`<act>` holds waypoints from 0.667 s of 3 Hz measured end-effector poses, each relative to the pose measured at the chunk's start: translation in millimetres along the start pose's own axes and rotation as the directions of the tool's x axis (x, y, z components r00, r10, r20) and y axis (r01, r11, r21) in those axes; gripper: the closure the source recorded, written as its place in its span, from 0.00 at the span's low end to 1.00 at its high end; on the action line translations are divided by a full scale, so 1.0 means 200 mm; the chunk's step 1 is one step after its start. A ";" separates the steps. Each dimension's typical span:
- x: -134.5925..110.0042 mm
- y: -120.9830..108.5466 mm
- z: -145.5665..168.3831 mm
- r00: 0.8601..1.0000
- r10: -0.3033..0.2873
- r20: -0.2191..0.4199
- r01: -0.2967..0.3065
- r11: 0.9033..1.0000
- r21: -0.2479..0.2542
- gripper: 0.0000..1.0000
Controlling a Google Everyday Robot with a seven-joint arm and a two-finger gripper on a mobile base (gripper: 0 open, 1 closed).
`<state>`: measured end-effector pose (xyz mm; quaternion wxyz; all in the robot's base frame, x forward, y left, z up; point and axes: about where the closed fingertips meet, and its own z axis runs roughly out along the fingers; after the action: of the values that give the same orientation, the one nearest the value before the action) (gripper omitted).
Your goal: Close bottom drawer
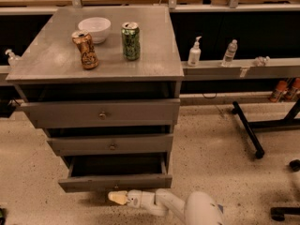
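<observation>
Contact should land square on the front panel of the bottom drawer, which stands pulled out at the foot of the cabinet. Pressing near its small knob should keep the push straight, not skewed. The pincer hangs low just before that panel; it is pressed together.

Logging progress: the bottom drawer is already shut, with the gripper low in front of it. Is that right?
No. The bottom drawer is pulled out, its interior showing in the camera view; the gripper is low in front of it.
</observation>
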<state>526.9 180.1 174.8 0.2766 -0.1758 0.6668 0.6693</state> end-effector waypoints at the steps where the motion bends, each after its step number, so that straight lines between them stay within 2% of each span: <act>1: -0.11 -0.08 0.08 1.000 -0.026 -0.015 0.025 1.000 -0.009 1.00; 2: -0.25 -0.14 0.17 0.999 -0.042 -0.021 0.042 0.999 -0.021 1.00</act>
<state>586.6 205.8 184.1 0.2816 -0.1997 0.6589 0.6683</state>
